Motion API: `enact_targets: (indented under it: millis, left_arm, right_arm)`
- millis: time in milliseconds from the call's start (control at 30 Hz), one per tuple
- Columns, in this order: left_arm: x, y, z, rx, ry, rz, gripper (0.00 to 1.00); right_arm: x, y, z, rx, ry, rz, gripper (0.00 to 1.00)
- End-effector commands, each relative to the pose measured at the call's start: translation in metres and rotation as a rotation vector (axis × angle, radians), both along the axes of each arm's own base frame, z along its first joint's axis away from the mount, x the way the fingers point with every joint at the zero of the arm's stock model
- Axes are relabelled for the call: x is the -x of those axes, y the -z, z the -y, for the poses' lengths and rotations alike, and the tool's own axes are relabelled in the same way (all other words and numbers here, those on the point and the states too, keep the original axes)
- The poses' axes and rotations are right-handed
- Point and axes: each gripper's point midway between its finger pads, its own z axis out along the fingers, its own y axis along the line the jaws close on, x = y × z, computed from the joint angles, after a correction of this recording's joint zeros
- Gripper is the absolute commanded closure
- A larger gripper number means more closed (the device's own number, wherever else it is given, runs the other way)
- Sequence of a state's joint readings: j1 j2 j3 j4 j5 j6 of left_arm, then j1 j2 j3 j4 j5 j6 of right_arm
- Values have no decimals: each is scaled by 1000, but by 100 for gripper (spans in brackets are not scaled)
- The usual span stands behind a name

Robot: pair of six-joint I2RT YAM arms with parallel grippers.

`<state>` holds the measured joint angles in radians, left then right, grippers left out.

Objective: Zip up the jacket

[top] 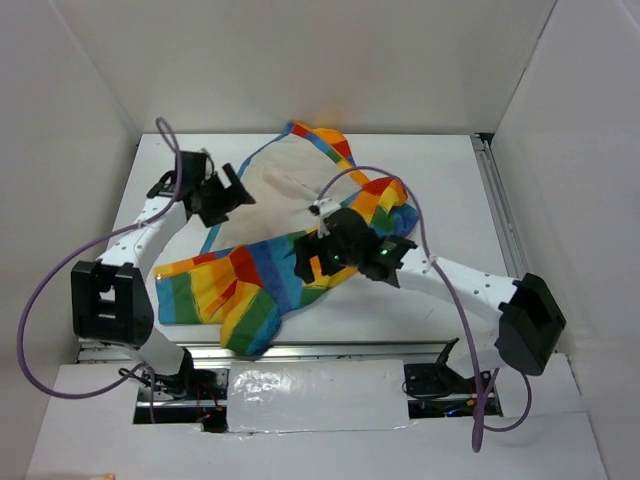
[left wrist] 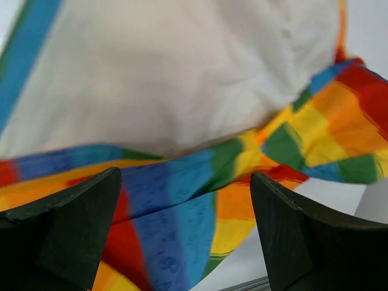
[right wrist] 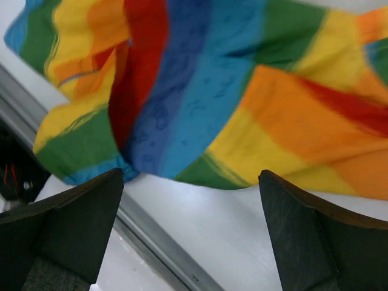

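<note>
At the left, the left arm reaches up over the white table. The left gripper hangs at the left edge of the jacket, its jaws spread wide and holding nothing. In the left wrist view the two dark fingers stand far apart, with the white lining filling the space above them and a striped fold running below it. The jacket lies in the middle of the table, rumpled and open. Its lining faces up on the far side, with blue trim along the left edge, and the rainbow stripes are bunched toward the near left. More striped cloth is heaped at the right of the lining. The right gripper sits over the striped part near the jacket's middle, also released with jaws wide. In the right wrist view its fingers frame bare table, with the stripes just beyond them and a metal rail at lower left
</note>
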<state>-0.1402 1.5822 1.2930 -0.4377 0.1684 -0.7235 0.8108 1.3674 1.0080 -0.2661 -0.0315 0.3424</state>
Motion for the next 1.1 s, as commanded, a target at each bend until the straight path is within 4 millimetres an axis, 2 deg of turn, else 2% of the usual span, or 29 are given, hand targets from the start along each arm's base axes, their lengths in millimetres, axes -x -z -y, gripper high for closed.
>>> enact_targets:
  millis: [0,33,67,100,133,167,233,267,300,333,367,433,467,500,567,600,633,667,700,733,767,800,833,867,900,933,967,1000,1067]
  left_arm:
    - [32,4,-41,52,-172,-49,1]
    - [40,10,-49,63,-203,-63,1]
    - [49,18,-51,79,-213,-82,1]
    - [65,31,-69,103,-292,-118,1]
    - [72,36,-74,112,-315,-127,1]
    - [75,37,-77,128,-321,-113,1]
    - [88,39,-84,143,-342,-97,1]
    - [92,33,-82,154,-327,-66,1]
    - [96,36,-85,157,-338,-69,1]
    - [98,35,-85,159,-332,-59,1]
    - [101,32,-86,162,-327,-39,1]
    - [103,30,-88,160,-327,-26,1]
    - [105,26,-92,154,-323,-3,1]
    - [105,26,-91,158,-318,-3,1]
    - [105,21,-95,155,-311,19,1]
    - [106,20,-95,163,-301,24,1]
    - [106,18,-96,158,-290,36,1]
    - [106,17,-96,162,-282,41,1]
    - [106,16,-94,169,-267,43,1]
    - [106,14,-93,167,-257,48,1]
    - [106,12,-89,168,-237,57,1]
    - [104,9,-88,167,-224,78,1]
    - [104,8,-85,166,-209,88,1]
    - [103,8,-81,167,-198,93,1]
    - [102,8,-79,162,-195,94,1]
    - [99,11,-80,157,-207,91,1]
    - [96,9,-75,162,-192,89,1]
    - [92,7,-73,163,-184,90,1]
    - [79,-3,-67,151,-170,90,1]
  right_arm:
    - [25,7,-33,56,-108,10,0]
    - [41,2,-53,21,-196,-14,0]
    - [47,13,-69,20,-228,-35,0]
    - [56,18,-81,16,-267,-53,0]
    - [70,12,-101,-5,-326,-58,0]
    - [76,31,-112,21,-350,-104,0]
    - [84,32,-132,1,-381,-124,0]
    - [89,42,-141,-5,-405,-159,0]
    - [92,45,-147,-9,-422,-167,0]
    - [88,41,-157,-14,-416,-155,0]
    - [88,58,-160,42,-390,-163,0]
    - [89,66,-174,71,-389,-155,3]
    - [85,70,-177,90,-368,-155,25]
    - [84,66,-179,82,-368,-150,41]
    - [78,63,-166,86,-288,-170,67]
    - [80,73,-150,108,-255,-188,93]
    - [72,48,-134,57,-172,-189,100]
    - [68,44,-116,54,-107,-183,100]
    - [67,67,-75,139,-5,-197,100]
    - [68,37,-54,60,81,-201,100]
    - [63,38,-27,62,173,-223,100]
    - [67,60,12,123,281,-247,100]
    - [77,51,45,93,415,-309,100]
    - [83,69,82,125,543,-363,100]
    - [100,82,116,201,634,-419,100]
    - [108,76,131,127,742,-462,100]
    - [120,90,151,140,838,-502,90]
    - [127,95,164,124,920,-530,82]
    - [134,95,183,49,1062,-563,82]
